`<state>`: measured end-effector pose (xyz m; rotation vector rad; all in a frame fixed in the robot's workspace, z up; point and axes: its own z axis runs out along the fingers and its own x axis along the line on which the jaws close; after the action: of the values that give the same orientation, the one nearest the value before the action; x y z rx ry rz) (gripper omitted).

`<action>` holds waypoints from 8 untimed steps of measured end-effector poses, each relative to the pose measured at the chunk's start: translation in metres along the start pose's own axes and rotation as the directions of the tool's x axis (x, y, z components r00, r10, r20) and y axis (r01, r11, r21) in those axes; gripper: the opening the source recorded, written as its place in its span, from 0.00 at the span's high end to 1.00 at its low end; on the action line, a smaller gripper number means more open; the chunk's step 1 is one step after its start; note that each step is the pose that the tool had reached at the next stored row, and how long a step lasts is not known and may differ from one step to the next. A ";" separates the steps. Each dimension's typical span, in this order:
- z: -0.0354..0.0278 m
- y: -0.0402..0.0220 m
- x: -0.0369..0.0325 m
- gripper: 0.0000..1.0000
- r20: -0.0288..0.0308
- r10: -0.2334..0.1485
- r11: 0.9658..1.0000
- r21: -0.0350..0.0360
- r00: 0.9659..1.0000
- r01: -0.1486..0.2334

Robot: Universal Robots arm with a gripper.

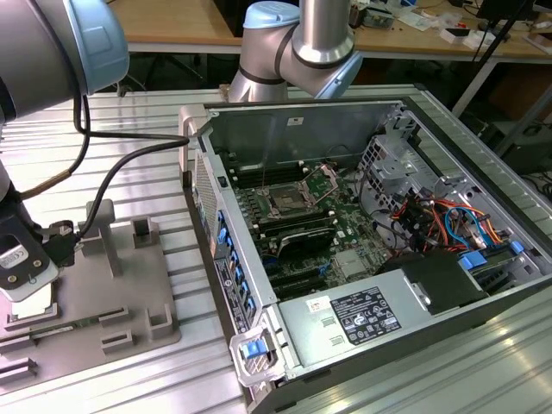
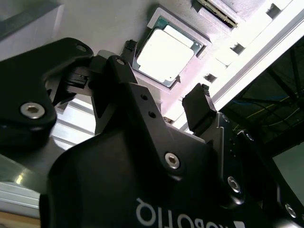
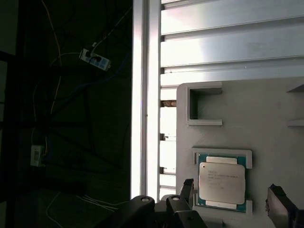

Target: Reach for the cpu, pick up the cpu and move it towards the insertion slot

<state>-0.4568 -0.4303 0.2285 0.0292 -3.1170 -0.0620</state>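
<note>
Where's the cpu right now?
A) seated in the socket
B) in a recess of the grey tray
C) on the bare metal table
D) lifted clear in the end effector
B: in the first wrist view the cpu lies flat in a framed recess of the tray, with the end effector open, one finger to either side of it.
</note>
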 end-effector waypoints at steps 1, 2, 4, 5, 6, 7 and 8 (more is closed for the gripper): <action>0.0013 -0.0002 -0.0001 0.33 0.000 0.000 1.000 0.000 1.000 0.000; 0.0039 -0.0003 -0.0002 0.33 0.000 0.000 1.000 0.000 1.000 0.000; 0.0099 -0.0006 -0.0002 0.33 0.000 0.000 1.000 0.001 1.000 0.000; 0.0128 -0.0007 0.0001 0.33 0.000 0.000 1.000 0.001 1.000 0.000; 0.0165 -0.0008 0.0013 0.33 0.000 0.000 1.000 0.001 1.000 0.000; 0.0198 -0.0009 0.0024 0.33 0.000 -0.001 1.000 0.001 1.000 0.001; 0.0225 -0.0010 0.0028 0.33 0.000 -0.001 1.000 0.001 1.000 0.001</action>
<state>-0.4601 -0.4305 0.2061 0.0309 -3.1173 -0.0609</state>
